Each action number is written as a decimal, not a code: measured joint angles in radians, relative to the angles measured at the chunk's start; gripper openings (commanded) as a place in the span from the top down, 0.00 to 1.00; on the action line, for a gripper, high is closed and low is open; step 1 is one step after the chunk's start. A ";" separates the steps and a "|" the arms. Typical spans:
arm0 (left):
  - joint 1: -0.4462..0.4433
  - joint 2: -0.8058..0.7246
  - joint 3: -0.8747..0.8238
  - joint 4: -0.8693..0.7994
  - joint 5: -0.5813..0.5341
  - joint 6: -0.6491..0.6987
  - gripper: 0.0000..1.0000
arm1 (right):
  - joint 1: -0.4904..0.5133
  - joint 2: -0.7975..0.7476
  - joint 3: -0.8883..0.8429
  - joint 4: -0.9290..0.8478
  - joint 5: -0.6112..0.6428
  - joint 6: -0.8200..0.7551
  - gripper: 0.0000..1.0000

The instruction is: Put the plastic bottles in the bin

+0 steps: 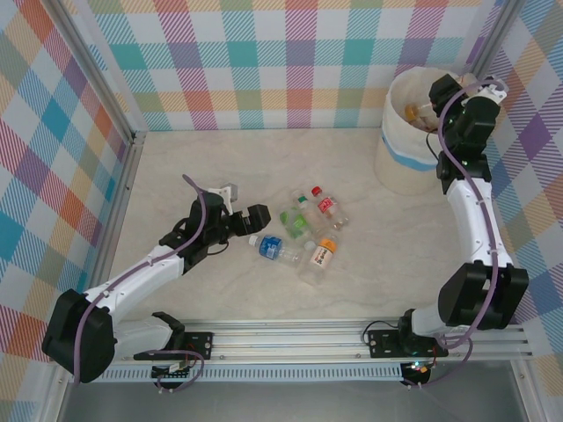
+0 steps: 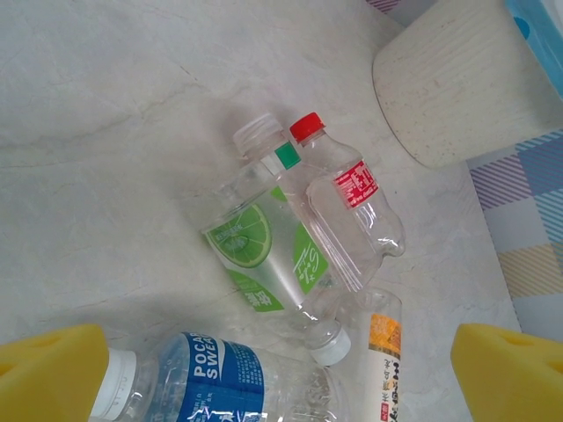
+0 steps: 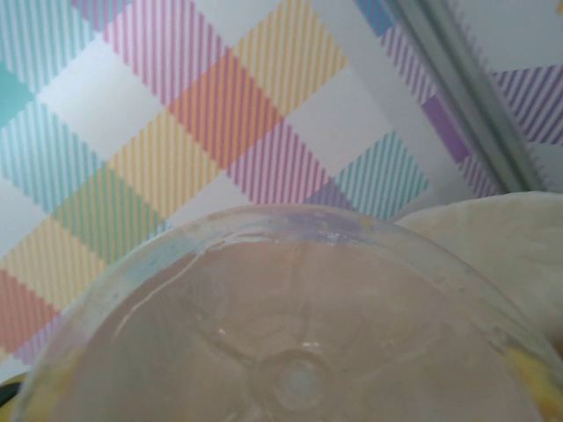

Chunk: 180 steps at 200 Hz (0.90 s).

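Bottles of clear plastic (image 1: 303, 230), five of them, lay heaped in the middle of the pale desk (image 1: 176, 158), not yet in the round cream-white bin (image 1: 400, 158) at the far right. The left claw (image 1: 246, 211) hovered beside the blue-labelled bottle (image 2: 211, 378) with its jaws wide apart, probably to take it. The right claw (image 1: 433, 101) hung over the bin and gripped another clear bottle (image 3: 290, 352), I think to drop it there. Its label was cut off, and the bin's contents were hard to make out.
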 measured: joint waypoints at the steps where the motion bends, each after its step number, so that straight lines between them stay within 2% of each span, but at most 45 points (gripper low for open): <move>1: 0.000 0.000 0.000 0.000 0.000 0.000 0.00 | 0.000 0.002 0.001 0.000 0.003 -0.002 0.40; 55: 0.000 0.000 -0.001 0.003 -0.026 -0.011 0.00 | -0.001 0.106 0.090 -0.011 0.154 -0.200 0.37; 108: 0.000 0.000 -0.004 0.003 -0.026 -0.014 0.00 | 0.005 0.148 0.161 -0.032 0.209 -0.455 0.30; 135: 0.000 0.010 -0.004 0.003 -0.026 -0.026 0.00 | 0.046 0.190 0.215 -0.029 0.273 -0.639 0.19; 155: 0.000 0.014 -0.005 0.002 -0.026 -0.035 0.00 | 0.086 0.237 0.252 -0.023 0.329 -0.746 0.18; 180: 0.000 0.014 -0.005 -0.005 -0.031 -0.045 0.00 | 0.110 0.249 0.252 -0.049 0.343 -0.789 0.16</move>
